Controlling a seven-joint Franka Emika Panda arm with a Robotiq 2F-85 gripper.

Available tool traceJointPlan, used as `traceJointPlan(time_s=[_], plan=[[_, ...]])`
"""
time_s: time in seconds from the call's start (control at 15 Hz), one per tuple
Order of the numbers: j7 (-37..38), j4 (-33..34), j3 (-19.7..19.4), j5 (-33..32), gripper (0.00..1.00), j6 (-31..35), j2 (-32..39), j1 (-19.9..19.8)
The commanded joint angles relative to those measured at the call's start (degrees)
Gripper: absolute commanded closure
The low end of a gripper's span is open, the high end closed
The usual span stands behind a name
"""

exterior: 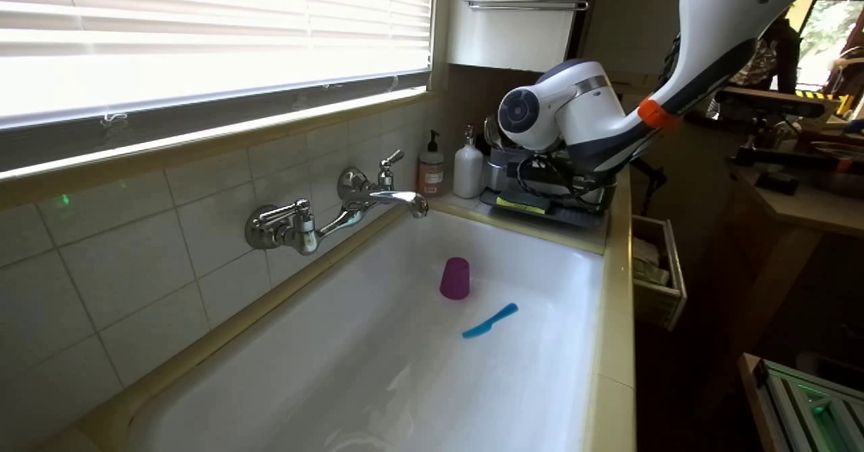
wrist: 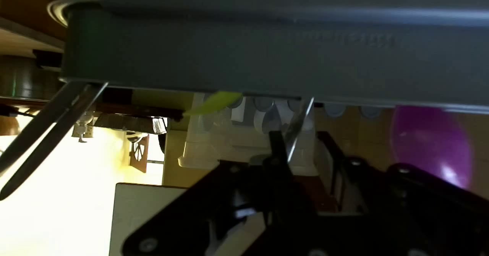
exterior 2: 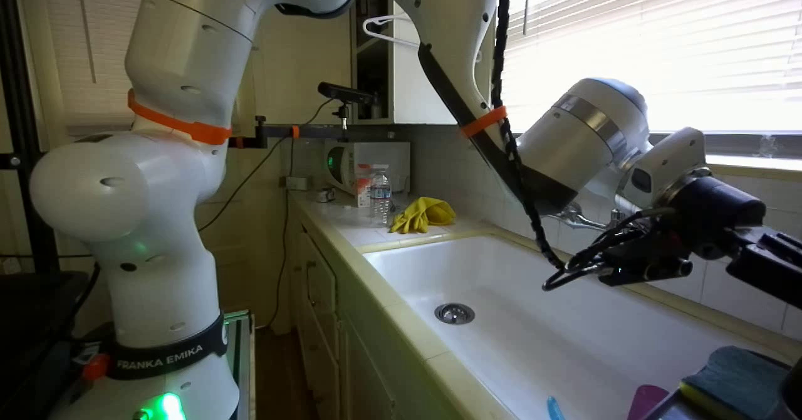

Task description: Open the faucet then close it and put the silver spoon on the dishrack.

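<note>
The chrome faucet (exterior: 361,202) is on the tiled wall above the sink. It is partly hidden behind the arm in an exterior view (exterior 2: 575,217). The dark gray dishrack (exterior: 574,217) stands at the sink's end under the wrist. In the wrist view a gray utensil holder (wrist: 267,53) crosses the top. A slim shiny metal utensil (wrist: 300,128), perhaps the silver spoon, sticks out of it; its other end is hidden. My gripper (wrist: 301,135) is open, its fingers either side of this utensil. The utensil lies close to one finger; I cannot tell whether they touch.
A purple cup (exterior: 455,278) and a blue utensil (exterior: 490,322) lie in the white sink (exterior: 540,384). Two pump bottles (exterior: 430,170) stand beside the rack. A sponge (exterior: 523,202) lies at its front. Two metal blades (wrist: 49,133) and a purple utensil (wrist: 431,145) flank the gripper.
</note>
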Motion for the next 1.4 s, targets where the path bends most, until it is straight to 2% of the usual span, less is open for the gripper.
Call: traceJointPlan(time_s=[0.0, 0.27, 0.4, 1.0, 1.33], plan=[[2.0, -1.47, 0.35, -0.84, 0.4, 0.18, 0.65, -0.23], [1.84, -1.65, 0.43, -0.57, 0.09, 0.13, 0.7, -0.23], [1.83, -1.83, 0.46, -0.61, 0.0, 0.3, 0.06, -0.2], [-0.11, -4.84, 0.88, 1.29, 0.0, -1.01, -6.64, 0.35], [-6.16, -6.91, 0.92, 8.66, 0.0, 0.72, -11.74, -0.19]])
